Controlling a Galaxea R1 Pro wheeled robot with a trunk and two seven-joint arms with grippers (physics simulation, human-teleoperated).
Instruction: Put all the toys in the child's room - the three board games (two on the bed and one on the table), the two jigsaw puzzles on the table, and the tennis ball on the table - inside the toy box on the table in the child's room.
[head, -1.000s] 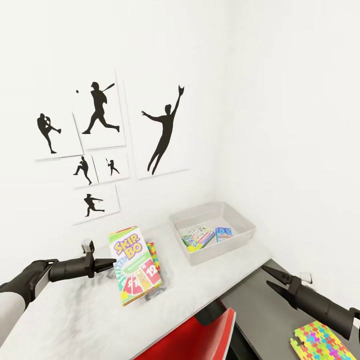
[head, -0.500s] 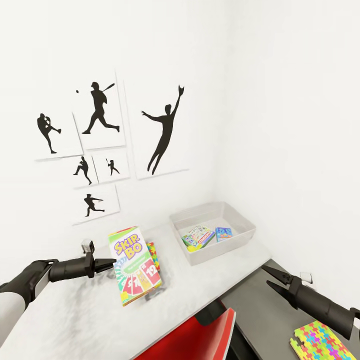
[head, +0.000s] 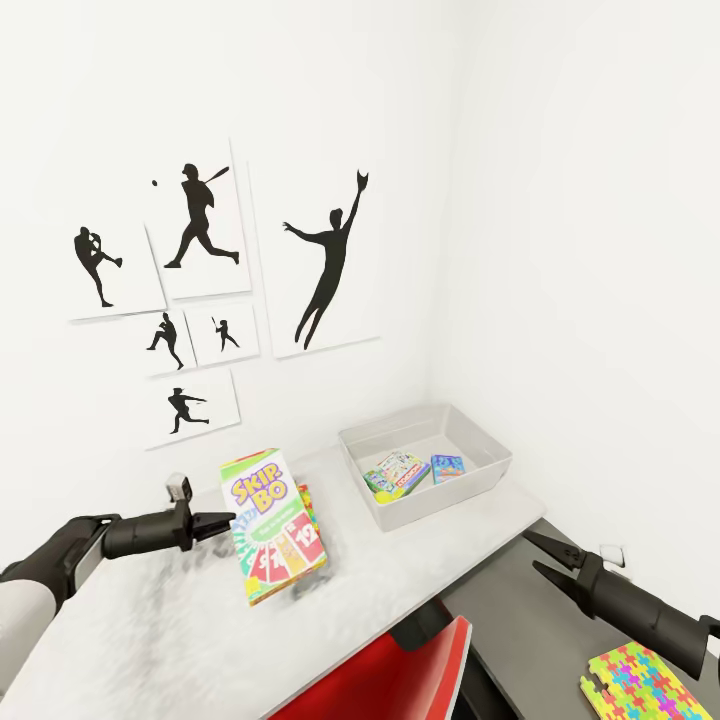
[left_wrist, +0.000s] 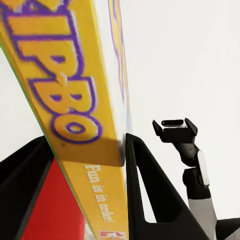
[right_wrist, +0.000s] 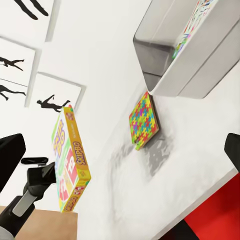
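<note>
Head view: left hand clamps the SKIP-BO box upright, long axis near vertical.

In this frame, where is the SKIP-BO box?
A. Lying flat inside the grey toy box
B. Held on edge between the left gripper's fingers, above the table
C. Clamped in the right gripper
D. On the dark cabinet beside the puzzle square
B. The SKIP-BO box stands tilted on edge with the left gripper closed on its side, over the table; the toy box holds two other game boxes.
</note>
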